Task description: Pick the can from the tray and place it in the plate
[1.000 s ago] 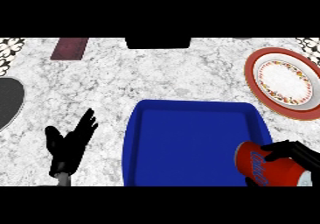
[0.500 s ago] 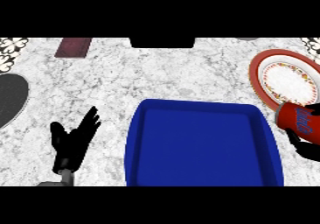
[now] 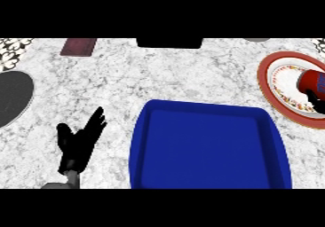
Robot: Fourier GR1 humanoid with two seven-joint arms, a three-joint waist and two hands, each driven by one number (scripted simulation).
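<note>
A red can (image 3: 314, 82) with blue lettering shows at the view's right edge, over the red-rimmed plate (image 3: 278, 84). My right hand (image 3: 320, 100) is curled round the can, mostly cut off by the edge; whether the can touches the plate I cannot tell. The blue tray (image 3: 208, 146) lies in the lower middle with nothing in it. My left hand (image 3: 80, 139) rests open left of the tray, fingers up.
A dark round pan (image 3: 9, 98) lies at the left edge. A dark red rectangular object (image 3: 78, 46) sits at the back left and a black block (image 3: 169, 42) at the back centre. Patterned tile shows in both back corners.
My right hand has carried the can up and to the right, from beside the tray's right edge to over the plate. The left hand has barely shifted.
</note>
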